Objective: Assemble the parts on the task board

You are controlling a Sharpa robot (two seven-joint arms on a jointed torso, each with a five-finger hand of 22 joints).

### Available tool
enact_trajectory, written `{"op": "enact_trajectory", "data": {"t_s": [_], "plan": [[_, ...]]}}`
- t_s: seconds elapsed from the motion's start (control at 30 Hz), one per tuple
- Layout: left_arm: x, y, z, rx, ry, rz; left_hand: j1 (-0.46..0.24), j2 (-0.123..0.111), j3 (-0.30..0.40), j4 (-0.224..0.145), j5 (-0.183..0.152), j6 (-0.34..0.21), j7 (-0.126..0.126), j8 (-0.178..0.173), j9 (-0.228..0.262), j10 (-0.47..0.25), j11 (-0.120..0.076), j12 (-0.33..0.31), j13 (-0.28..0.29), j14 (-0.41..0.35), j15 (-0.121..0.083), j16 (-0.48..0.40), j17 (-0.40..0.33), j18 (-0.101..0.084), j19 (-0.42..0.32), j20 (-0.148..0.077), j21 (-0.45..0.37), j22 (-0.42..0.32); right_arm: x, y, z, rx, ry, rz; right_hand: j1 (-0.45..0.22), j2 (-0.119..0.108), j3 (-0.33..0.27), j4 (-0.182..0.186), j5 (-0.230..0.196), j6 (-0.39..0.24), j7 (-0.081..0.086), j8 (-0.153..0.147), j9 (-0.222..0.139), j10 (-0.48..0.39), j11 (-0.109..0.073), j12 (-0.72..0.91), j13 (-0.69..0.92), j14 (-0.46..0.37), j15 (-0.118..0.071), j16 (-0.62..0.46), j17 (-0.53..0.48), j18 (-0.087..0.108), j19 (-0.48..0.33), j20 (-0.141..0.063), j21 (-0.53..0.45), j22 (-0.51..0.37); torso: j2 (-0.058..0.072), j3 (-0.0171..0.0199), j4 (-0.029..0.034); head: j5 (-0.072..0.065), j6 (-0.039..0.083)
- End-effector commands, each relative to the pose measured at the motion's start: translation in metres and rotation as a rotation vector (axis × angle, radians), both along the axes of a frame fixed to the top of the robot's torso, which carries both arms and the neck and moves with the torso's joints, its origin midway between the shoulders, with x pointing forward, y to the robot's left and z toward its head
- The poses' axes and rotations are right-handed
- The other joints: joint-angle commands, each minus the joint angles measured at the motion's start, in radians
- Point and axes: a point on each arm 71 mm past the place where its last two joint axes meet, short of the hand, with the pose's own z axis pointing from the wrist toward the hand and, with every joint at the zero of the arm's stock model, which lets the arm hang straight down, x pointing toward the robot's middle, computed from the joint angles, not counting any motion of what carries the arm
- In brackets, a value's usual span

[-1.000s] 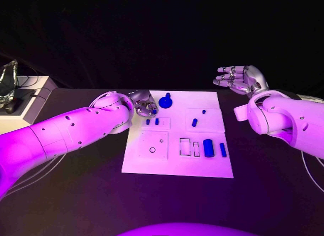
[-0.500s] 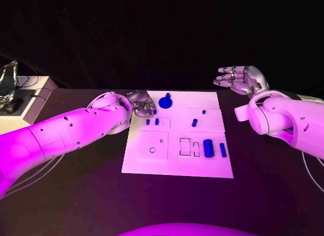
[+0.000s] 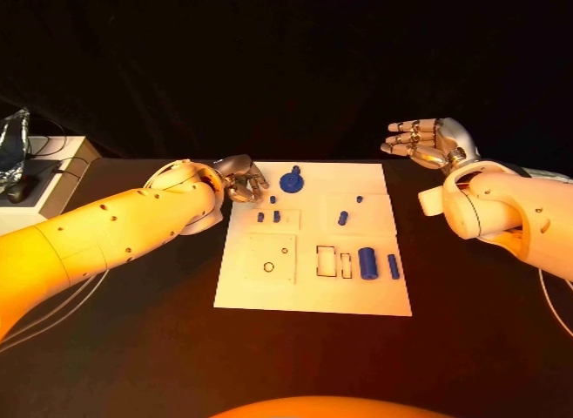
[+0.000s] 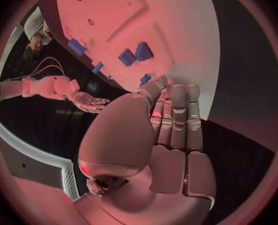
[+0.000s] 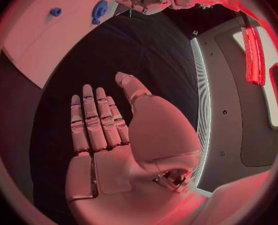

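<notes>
A small blue part (image 4: 145,78) at the left hand's (image 3: 243,180) fingertips is in plain view on the board; it is not held.

Dark all around. Warm orange glow on the flat white plastic task board (image 3: 314,261). Round, bent edges in both wrist views.

I see my left hand (image 3: 243,178) at the far left corner of the white board (image 3: 314,296), fingers curled. My right hand (image 3: 428,141) hangs off the board's far right, holding nothing. Small blue pieces (image 3: 368,261) dot the board.
</notes>
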Motion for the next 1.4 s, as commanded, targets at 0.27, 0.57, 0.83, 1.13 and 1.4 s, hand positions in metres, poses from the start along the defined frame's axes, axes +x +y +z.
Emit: {"op": "enact_trajectory", "data": {"t_s": [0.27,0.57,0.83,1.13,1.4], "plan": [[0.002,0.036,0.021,-0.486,0.034,0.1,-0.023,-0.004,0.004,0.026,0.004,0.084,0.041,0.007,0.003,0.025,0.005,-0.083,-0.003,-0.041,0.006,-0.208,-0.105,0.007,-0.049,0.022,-0.118,-0.079,-0.004,0.0,-0.012,-0.283,0.061,0.182,0.019,0.01,0.078,-0.038,-0.082,0.183,-0.039,0.012,0.008,0.154,-0.069,-0.001,0.001,0.306,-0.112,0.039,0.028,0.034,0.262,-0.107,0.116,0.04,-0.005,0.0003,-0.0008,-0.026,0.032],[-0.021,0.06,0.009,-0.964,0.197,0.13,-0.075,-0.01,-0.13,0.088,0.001,0.088,0.037,0.008,0.004,0.099,-0.004,-0.153,-0.002,0.006,0.007,-0.285,-0.118,-0.013,0.011,0.025,-0.233,-0.197,-0.009,0.0,-0.028,-0.679,0.033,0.212,0.036,0.008,-0.014,-0.026,-0.132,0.272,-0.082,0.008,0.008,0.301,-0.134,-0.001,0.004,0.448,-0.202,0.559,0.291,0.073,0.487,-0.225,0.384,0.204,-0.023,-0.0033,-0.0001,-0.067,0.043],[-0.048,0.056,0.004,-1.154,0.265,0.074,-0.047,0.032,-0.275,0.112,0.001,0.107,0.025,0.007,0.004,0.155,-0.01,-0.249,-0.002,0.024,0.0,-0.294,-0.075,-0.018,0.059,0.016,-0.272,-0.24,-0.01,0.013,-0.035,-0.916,-0.031,0.165,-0.002,-0.012,0.022,-0.012,-0.141,0.247,-0.08,0.006,0.007,0.222,-0.116,-0.001,0.003,0.402,-0.19,0.89,0.507,0.098,0.512,-0.233,0.53,0.332,-0.034,-0.0088,-0.0002,-0.075,0.05],[-0.06,0.048,0.004,-1.187,0.289,0.031,-0.019,0.063,-0.342,0.11,0.004,0.113,0.025,0.007,0.004,0.187,-0.01,-0.319,-0.001,0.043,-0.001,-0.324,-0.02,-0.018,0.075,0.009,-0.276,-0.237,-0.007,0.034,-0.035,-0.954,-0.114,0.126,-0.014,-0.078,0.041,0.049,-0.13,0.23,-0.083,0.007,0.008,0.137,-0.09,-0.003,0.003,0.322,-0.159,1.025,0.761,0.122,0.615,-0.198,0.806,0.656,-0.04,-0.0153,0.0005,-0.074,0.041],[-0.062,0.047,0.004,-1.174,0.291,0.017,-0.017,0.064,-0.347,0.108,0.003,0.111,0.025,0.007,0.004,0.181,-0.007,-0.326,-0.001,0.045,-0.001,-0.327,-0.012,-0.018,0.077,0.01,-0.277,-0.236,-0.007,0.05,-0.044,-0.969,-0.093,0.167,-0.022,-0.092,0.154,0.068,-0.153,0.241,-0.083,0.006,0.008,0.222,-0.113,-0.004,0.003,0.366,-0.182,0.971,0.675,0.107,0.634,-0.218,1.092,0.99,-0.036,-0.0167,0.002,-0.077,0.038]]}}
